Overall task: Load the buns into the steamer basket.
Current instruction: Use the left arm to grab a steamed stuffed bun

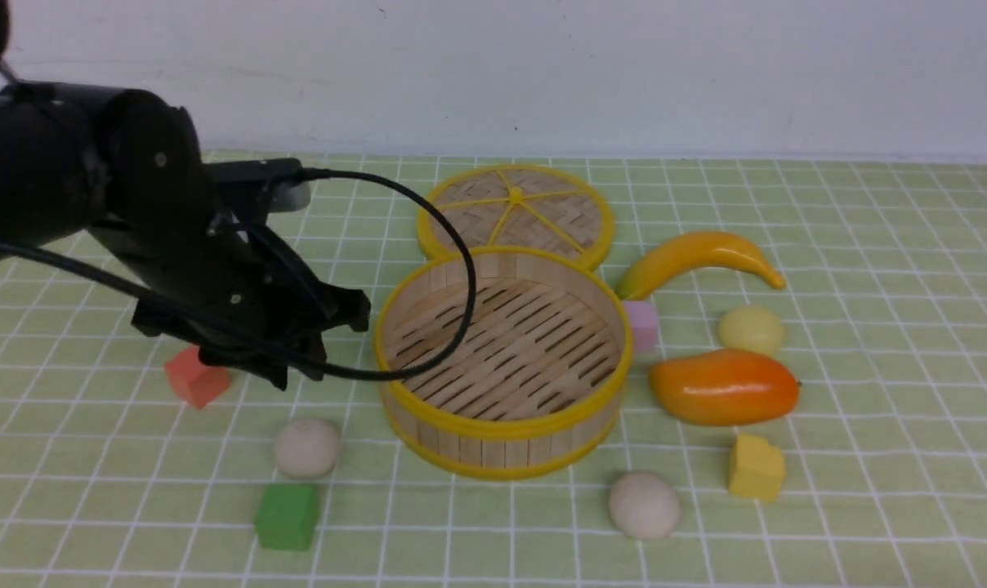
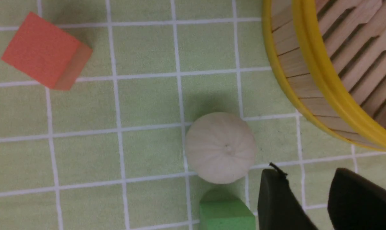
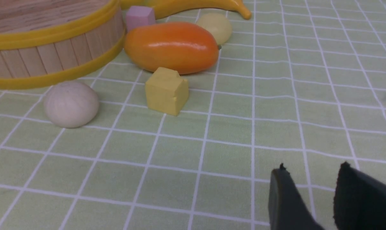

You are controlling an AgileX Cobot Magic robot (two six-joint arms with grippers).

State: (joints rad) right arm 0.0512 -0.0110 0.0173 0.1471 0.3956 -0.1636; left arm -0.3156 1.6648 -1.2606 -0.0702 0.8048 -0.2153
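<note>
Green foam cube (image 1: pixel 287 516) sits nearest on the bench (image 1: pixel 869 506), just in front of an off-white dome-shaped bun (image 1: pixel 307 447). This bun is round with no long axis, its pleated crown facing up. A second off-white bun (image 1: pixel 645 505) lies front-right of the upright, mouth-up bamboo-slat steamer basket (image 1: pixel 502 426). A pale yellow bun (image 1: pixel 752 330) lies beyond the orange mango (image 1: pixel 724 386). Left pincer (image 2: pixel 308 174), slightly spread and empty, hovers beside the first bun. Right pincer (image 3: pixel 312 169) is likewise slightly spread and empty.

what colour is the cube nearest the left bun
Green. The cube beside that bun shows best in the front view.
</note>
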